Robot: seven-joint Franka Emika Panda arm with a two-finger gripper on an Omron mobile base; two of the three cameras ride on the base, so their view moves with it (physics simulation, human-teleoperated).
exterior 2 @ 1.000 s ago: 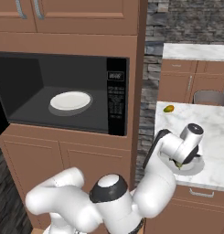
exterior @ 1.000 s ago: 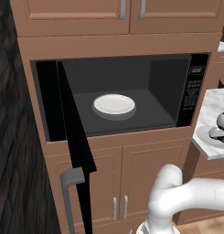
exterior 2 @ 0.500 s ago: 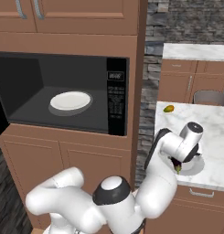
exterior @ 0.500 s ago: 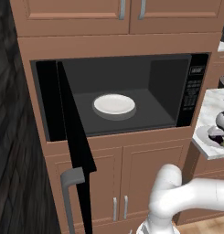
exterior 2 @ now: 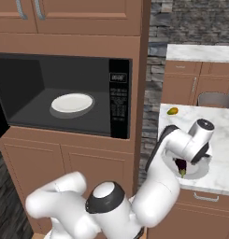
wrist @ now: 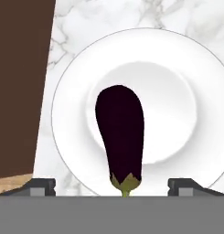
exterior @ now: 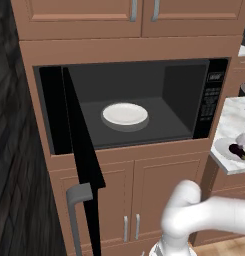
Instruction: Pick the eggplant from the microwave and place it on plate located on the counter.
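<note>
The eggplant (wrist: 120,132) is dark purple with a green stem cap and lies flat inside the pale plate (wrist: 177,59). That plate rests on the white marble counter (wrist: 81,23). My gripper (wrist: 114,186) hovers straight above it, open. Its two fingertips (wrist: 40,185) stand wide on either side of the stem end and do not touch it. From the right base view, the gripper (exterior 2: 185,162) hangs over the eggplant (exterior 2: 181,166) on the plate (exterior 2: 201,171) near the counter's front edge. The left base view has the eggplant (exterior: 237,149) on the plate (exterior: 223,148) at far right.
The black microwave (exterior 2: 119,98) stands open with its tall door (exterior: 79,150) swung out to the left. A brighter white plate (exterior: 125,114) sits inside its cavity. A small yellow-green fruit (exterior 2: 172,111) lies farther back on the counter (exterior 2: 218,140). A grey object (exterior 2: 215,99) stands behind it.
The jaws have gone from shut to wide open. The eggplant has left the grip and now lies free on the plate. The arm has moved up off the eggplant.
</note>
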